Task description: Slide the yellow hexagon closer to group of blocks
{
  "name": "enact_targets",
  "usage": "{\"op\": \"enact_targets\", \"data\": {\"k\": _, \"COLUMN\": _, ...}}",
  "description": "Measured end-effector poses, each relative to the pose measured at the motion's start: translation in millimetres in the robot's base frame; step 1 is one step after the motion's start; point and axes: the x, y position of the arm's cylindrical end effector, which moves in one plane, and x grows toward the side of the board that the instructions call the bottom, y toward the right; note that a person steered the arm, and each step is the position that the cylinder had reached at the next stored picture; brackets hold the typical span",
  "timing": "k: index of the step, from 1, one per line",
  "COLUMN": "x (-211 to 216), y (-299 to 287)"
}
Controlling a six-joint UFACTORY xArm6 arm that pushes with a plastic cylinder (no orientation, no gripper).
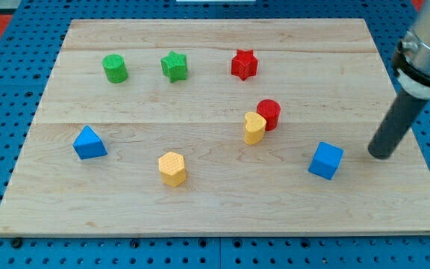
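Observation:
The yellow hexagon (172,168) sits alone at the lower middle of the wooden board. A yellow heart block (254,128) touches a red cylinder (269,113) up and to its right. My tip (381,155) rests on the board at the view's right, just right of the blue cube (325,160) and far right of the yellow hexagon.
A green cylinder (115,68), a green star (174,66) and a red star (244,64) stand in a row near the board's top. A blue triangular block (89,143) lies at the left. The board (215,217) rests on a blue pegboard surface.

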Motion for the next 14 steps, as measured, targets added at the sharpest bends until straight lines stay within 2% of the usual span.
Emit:
{"op": "enact_targets", "data": {"k": 1, "x": 15.6, "y": -60.5}}
{"op": "enact_targets", "data": {"k": 2, "x": -2.4, "y": -123.6}}
{"op": "enact_targets", "data": {"k": 3, "x": 3.2, "y": -127.8}}
{"op": "enact_targets", "data": {"k": 4, "x": 37.5, "y": -121.1}}
{"op": "enact_targets", "data": {"k": 6, "x": 46.4, "y": -215.4}}
{"op": "enact_targets", "data": {"k": 7, "x": 64.4, "y": -309.5}}
{"op": "enact_targets", "data": {"k": 8, "x": 61.9, "y": -399.9}}
{"op": "enact_targets", "data": {"k": 9, "x": 48.4, "y": -369.7}}
{"op": "enact_targets", "data": {"k": 10, "x": 39.8, "y": -270.2}}
{"op": "enact_targets", "data": {"k": 11, "x": 19.4, "y": -228.7}}
{"op": "enact_targets", "data": {"k": 12, "x": 40.3, "y": -286.6}}
{"op": "enact_targets", "data": {"k": 13, "x": 43.4, "y": -369.8}}
{"op": "enact_targets", "data": {"k": 14, "x": 17.1, "y": -382.9}}
